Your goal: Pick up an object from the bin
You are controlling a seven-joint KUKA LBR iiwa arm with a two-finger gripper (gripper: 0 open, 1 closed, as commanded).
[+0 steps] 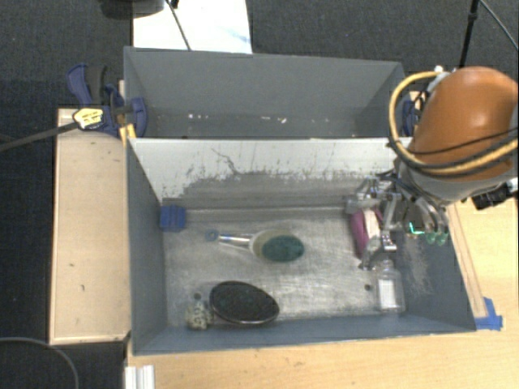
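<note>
Grey metal bin (150, 241), on its floor a blue block (172, 217), green-headed scoop (280, 247), black oval brush (243, 302), small clear piece (388, 292)

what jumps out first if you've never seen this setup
The orange-domed robot arm looms over the right side of the grey metal bin, its end effector low beside a magenta cylinder-shaped thing near the right wall. Next come a black oval brush head by the front wall and a dark green round-headed scrubber mid-floor.

In the bin (243, 168), a small block (172, 217) sits against the left wall. A scoop (272, 246) lies mid-floor, an oval brush (243, 302) near the front-left corner, and a tube (358, 232) by the right wall.
</note>
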